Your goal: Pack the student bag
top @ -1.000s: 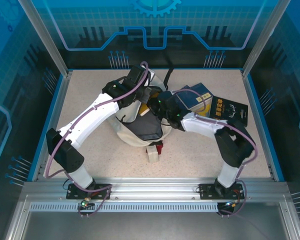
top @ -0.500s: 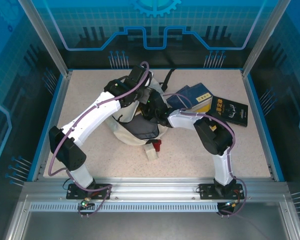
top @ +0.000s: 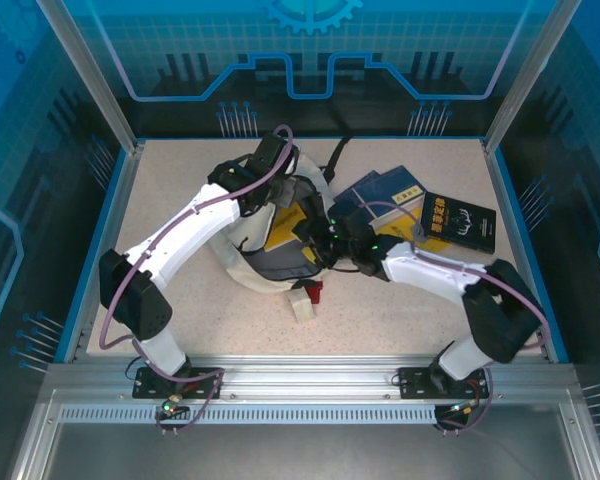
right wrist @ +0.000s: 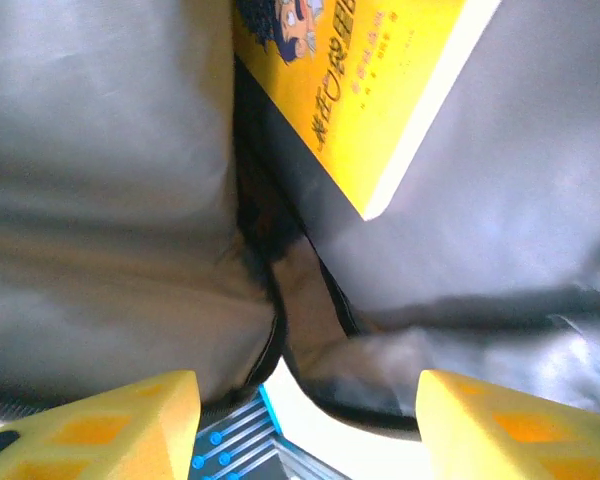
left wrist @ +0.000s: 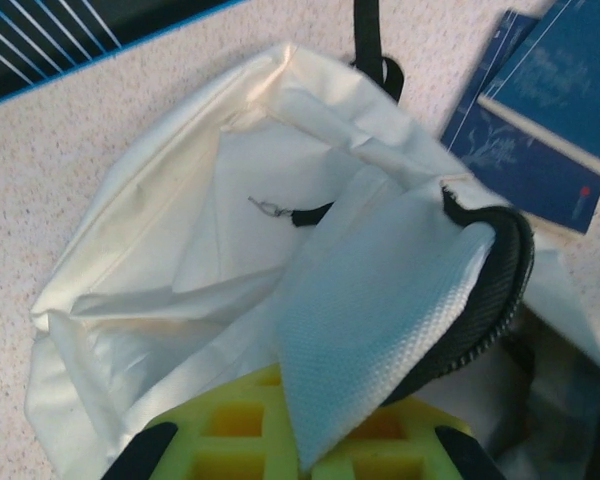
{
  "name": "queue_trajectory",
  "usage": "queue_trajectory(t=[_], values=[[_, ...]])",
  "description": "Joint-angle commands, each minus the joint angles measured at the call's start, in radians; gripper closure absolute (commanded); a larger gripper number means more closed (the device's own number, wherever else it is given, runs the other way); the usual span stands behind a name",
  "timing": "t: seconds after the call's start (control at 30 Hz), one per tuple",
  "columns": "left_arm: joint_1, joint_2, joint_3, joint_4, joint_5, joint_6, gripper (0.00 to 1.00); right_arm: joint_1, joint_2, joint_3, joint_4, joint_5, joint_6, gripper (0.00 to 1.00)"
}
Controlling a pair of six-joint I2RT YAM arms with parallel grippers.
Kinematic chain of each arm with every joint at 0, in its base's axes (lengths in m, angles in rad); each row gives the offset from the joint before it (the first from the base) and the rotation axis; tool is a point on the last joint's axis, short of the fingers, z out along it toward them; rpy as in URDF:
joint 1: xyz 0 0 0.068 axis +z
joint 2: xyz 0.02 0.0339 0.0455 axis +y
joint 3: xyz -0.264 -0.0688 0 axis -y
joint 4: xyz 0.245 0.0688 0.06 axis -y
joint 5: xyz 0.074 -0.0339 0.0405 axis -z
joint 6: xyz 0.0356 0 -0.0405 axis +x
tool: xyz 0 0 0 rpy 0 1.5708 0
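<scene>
Newly opened, my right hand [right wrist: 302,410] hangs empty; yellow book [right wrist: 350,80] now lies inside the student bag [top: 242,262] on the table [top: 400,310], nine o'clock from it; left hand [left wrist: 300,455] pinches the rim; one item packed, I judge.

The student bag [left wrist: 160,200] is cream with black straps and a grey lining. The yellow book [right wrist: 370,90] carries dark print. At upper right of the left wrist view, the navy books [left wrist: 550,110] lie on a speckled beige table [left wrist: 70,130].
</scene>
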Motion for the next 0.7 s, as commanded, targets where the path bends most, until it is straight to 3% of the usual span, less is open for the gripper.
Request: queue_trajectory(t=[0.0,0.07,0.13,0.3,0.37,0.4,0.47,0.53,0.67], values=[[0.014,-0.073,-0.075,0.024,0.018,-0.015,1.0,-0.02,-0.098,0.029,-0.308,0.098,-0.253,0.4],[0.026,-0.114,-0.141,0.012,0.064,-0.017,1.0,-0.065,-0.13,0.066,-0.443,0.164,-0.371,0.38],[0.043,-0.157,-0.201,0.001,0.124,-0.032,1.0,-0.132,-0.121,0.103,-0.503,0.155,-0.455,0.34],[0.079,-0.254,-0.336,-0.002,0.25,-0.046,0.95,-0.288,0.024,0.257,-0.582,0.147,-0.649,0.31],[0.086,-0.281,-0.369,-0.005,0.288,-0.051,0.89,-0.325,0.12,0.358,-0.606,0.147,-0.714,0.31],[0.088,-0.291,-0.379,-0.006,0.32,-0.052,0.83,-0.335,0.162,0.398,-0.615,0.158,-0.729,0.31],[0.09,-0.311,-0.39,0.0,0.408,-0.059,0.57,-0.351,0.259,0.494,-0.625,0.163,-0.756,0.31],[0.089,-0.326,-0.392,0.011,0.484,-0.07,0.37,-0.358,0.353,0.585,-0.639,0.161,-0.774,0.31],[0.097,-0.367,-0.401,0.06,0.534,-0.121,0.14,-0.365,0.532,0.764,-0.687,0.154,-0.784,0.31]])
